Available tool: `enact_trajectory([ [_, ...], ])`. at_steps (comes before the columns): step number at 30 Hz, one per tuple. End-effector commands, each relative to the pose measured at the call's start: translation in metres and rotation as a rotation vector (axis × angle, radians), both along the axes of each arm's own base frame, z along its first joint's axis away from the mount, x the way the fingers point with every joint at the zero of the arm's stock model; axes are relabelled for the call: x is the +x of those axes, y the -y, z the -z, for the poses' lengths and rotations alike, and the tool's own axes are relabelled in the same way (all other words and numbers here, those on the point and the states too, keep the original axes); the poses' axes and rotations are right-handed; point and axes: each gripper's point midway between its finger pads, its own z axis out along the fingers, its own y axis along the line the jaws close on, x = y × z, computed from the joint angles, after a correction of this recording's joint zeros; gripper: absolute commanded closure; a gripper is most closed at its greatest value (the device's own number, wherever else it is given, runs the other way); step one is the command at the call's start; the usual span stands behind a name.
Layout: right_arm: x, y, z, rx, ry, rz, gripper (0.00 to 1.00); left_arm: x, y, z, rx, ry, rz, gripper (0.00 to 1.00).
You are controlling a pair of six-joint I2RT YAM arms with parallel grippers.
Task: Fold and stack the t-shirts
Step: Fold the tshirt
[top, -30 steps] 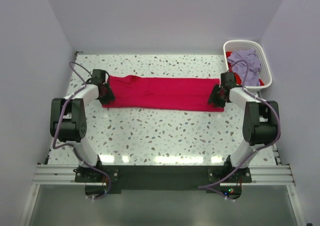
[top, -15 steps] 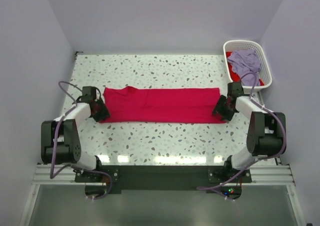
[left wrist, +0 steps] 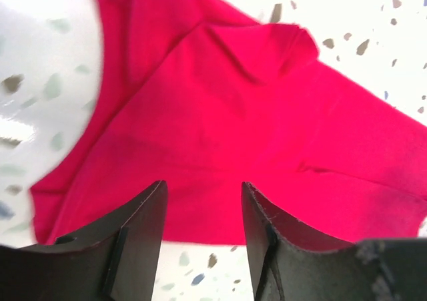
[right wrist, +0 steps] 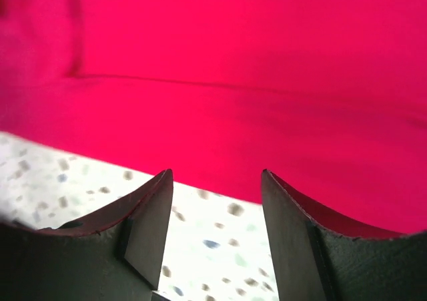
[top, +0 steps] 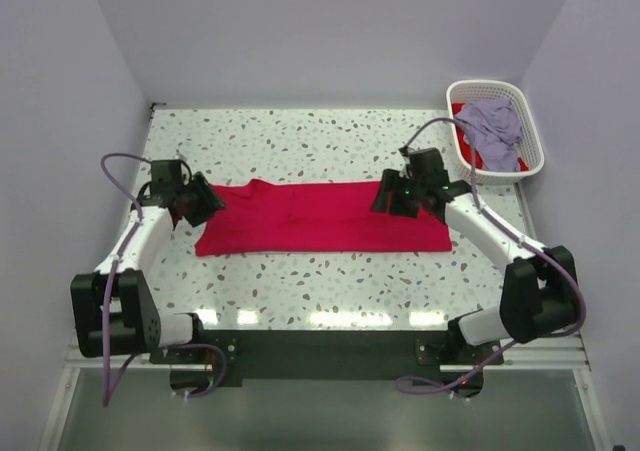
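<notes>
A crimson t-shirt lies flat, folded into a long band across the middle of the table. It also shows in the left wrist view and the right wrist view. My left gripper hovers at the band's left end, open and empty. My right gripper hovers over the band's right part, open and empty, with its near hem just beyond the fingertips. A lavender t-shirt lies on another red one in the basket.
The white slotted basket stands at the far right corner of the speckled table. Walls close in the table on the left, back and right.
Both grippers have let go of the red shirt's ends and opened. The right gripper has moved left over the shirt, and the left has lifted back. The shirt now lies flat, slightly nearer.
</notes>
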Motion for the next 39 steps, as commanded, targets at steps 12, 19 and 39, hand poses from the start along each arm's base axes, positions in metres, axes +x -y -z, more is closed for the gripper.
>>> enact_trajectory([
  [12,0.077,-0.177,-0.029,0.201,0.204,-0.343,0.43,0.103,0.071,0.014,-0.210,0.043,-0.005,0.58],
  [19,0.093,-0.207,-0.002,0.194,0.179,-0.394,0.43,0.114,0.071,0.023,-0.209,0.026,-0.052,0.59],
  [39,0.125,-0.252,0.030,0.247,0.163,-0.425,0.43,0.107,0.061,0.053,-0.187,-0.018,-0.147,0.57],
])
